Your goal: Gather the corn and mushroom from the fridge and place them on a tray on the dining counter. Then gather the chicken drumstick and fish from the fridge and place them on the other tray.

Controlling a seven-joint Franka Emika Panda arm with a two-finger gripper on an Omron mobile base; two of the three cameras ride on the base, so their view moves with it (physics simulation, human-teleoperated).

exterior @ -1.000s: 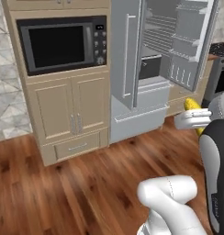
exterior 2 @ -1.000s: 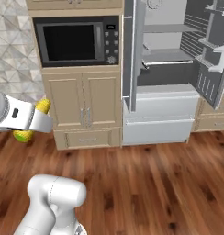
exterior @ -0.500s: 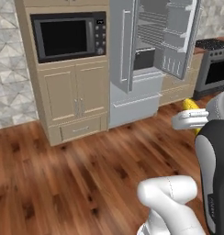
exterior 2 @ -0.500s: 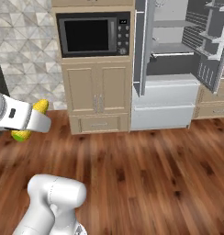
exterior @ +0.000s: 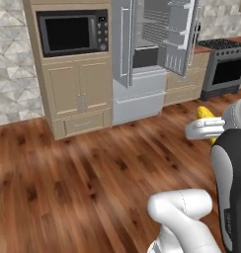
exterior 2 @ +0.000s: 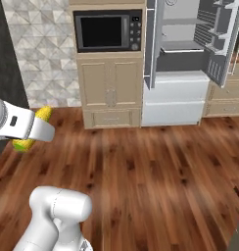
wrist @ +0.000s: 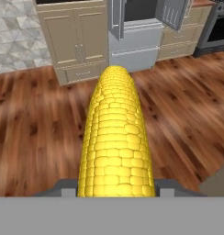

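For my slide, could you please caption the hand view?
Gripper holding the corn above the wooden floor, open fridge ahead.

A black microwave (exterior: 70, 32) sits built into the beige cabinets (exterior: 80, 94) on the wooden floor (exterior: 83, 188); a stove (exterior: 223, 69) stands far right.

This is a home kitchen: a built-in microwave (exterior: 71, 32) sits in beige cabinets (exterior: 78, 94), beside it stands a steel fridge (exterior: 142, 94) with open doors, then a stove (exterior: 223, 69). The floor (exterior: 68, 178) is wood.
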